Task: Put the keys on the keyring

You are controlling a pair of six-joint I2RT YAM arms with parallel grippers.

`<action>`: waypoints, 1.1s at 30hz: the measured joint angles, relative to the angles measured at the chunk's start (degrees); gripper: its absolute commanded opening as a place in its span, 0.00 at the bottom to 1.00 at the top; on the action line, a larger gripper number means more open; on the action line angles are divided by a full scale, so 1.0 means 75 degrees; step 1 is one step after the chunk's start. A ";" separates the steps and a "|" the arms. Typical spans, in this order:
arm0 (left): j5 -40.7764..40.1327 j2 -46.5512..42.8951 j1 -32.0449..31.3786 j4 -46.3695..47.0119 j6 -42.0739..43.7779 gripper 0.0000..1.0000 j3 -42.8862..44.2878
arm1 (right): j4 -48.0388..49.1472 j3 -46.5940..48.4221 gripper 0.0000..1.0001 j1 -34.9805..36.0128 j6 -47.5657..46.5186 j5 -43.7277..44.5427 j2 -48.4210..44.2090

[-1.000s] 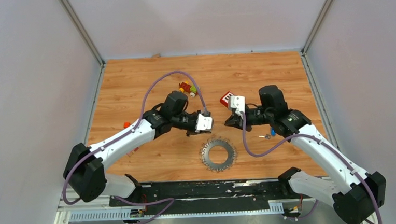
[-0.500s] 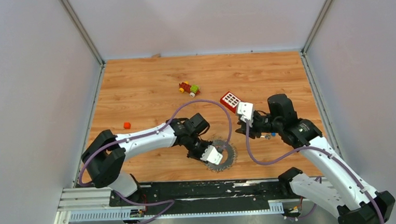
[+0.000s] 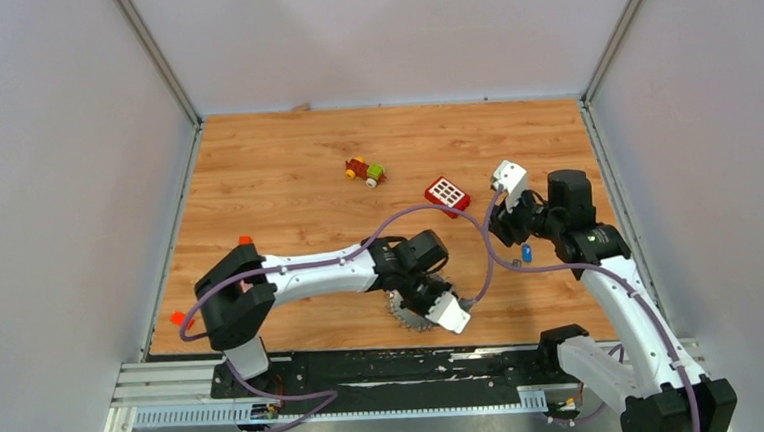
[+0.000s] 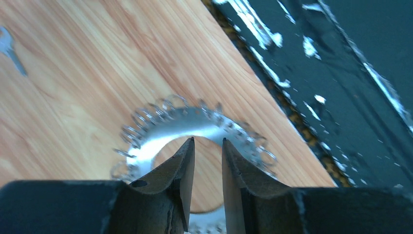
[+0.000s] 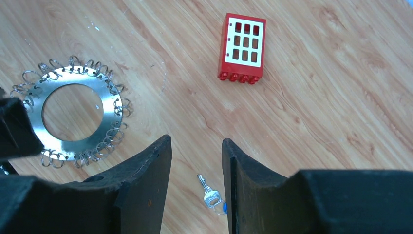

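The keyring (image 3: 401,311) is a flat silver ring fringed with small wire loops, lying near the table's front edge. My left gripper (image 3: 431,301) hangs right over it. In the left wrist view its fingertips (image 4: 187,149) stand a little apart over the keyring (image 4: 157,137) hole, with nothing between them. The keys lie on the wood to the right: a small silver key (image 3: 515,263) with a blue piece (image 3: 527,253) beside it. My right gripper (image 3: 502,231) is open high above them. The right wrist view shows the key (image 5: 209,193) and blue piece (image 5: 224,208) between the jaws.
A red block with white squares (image 3: 447,194) lies behind the keys, also the red block (image 5: 242,48) in the right wrist view. A small red-yellow-green toy (image 3: 365,171) sits farther back. Two small orange bits (image 3: 245,240) lie at the left. The black rail (image 3: 387,364) borders the front.
My left arm has swung from mid-table down onto the keyring. My right gripper has opened and drawn back to the right, over the keys.
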 measured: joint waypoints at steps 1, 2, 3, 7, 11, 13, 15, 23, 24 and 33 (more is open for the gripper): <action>-0.0082 0.0219 -0.0079 -0.0029 0.0012 0.33 0.0280 | 0.0000 0.0000 0.43 -0.0050 0.0023 0.0006 0.0035; -0.0172 0.0440 -0.0154 -0.0055 0.0035 0.32 0.0562 | 0.0000 0.0000 0.43 -0.0096 0.0050 0.0006 0.0073; -0.0248 0.0653 -0.0224 -0.0096 0.0061 0.31 0.0828 | -0.0003 0.0000 0.43 -0.0143 0.0070 0.0006 0.0102; -0.0434 0.1314 -0.0350 -0.0353 0.0111 0.30 0.1594 | -0.0006 0.0000 0.43 -0.0289 0.0102 0.0003 0.0122; -0.0539 0.1603 -0.0379 -0.0557 0.0117 0.30 0.1766 | -0.0012 0.0000 0.42 -0.0402 0.0102 -0.0015 0.0125; -0.0542 0.1667 -0.0391 -0.0688 0.0119 0.31 0.1766 | -0.0015 0.0000 0.42 -0.0425 0.0102 -0.0032 0.0128; -0.0542 0.1714 -0.0423 -0.0758 0.0119 0.31 0.1766 | -0.0015 0.0000 0.42 -0.0443 0.0102 -0.0058 0.0140; -0.0533 0.1818 -0.0574 -0.0854 0.0111 0.31 0.1766 | -0.0076 0.0000 0.42 -0.0458 0.0073 -0.0143 0.0175; -0.0536 0.1821 -0.0577 -0.0854 0.0111 0.31 0.1766 | -0.0076 0.0000 0.42 -0.0458 0.0073 -0.0149 0.0175; -0.0536 0.1839 -0.0583 -0.0799 -0.0015 0.32 0.1760 | -0.0117 0.0000 0.42 -0.0458 0.0041 -0.0259 0.0178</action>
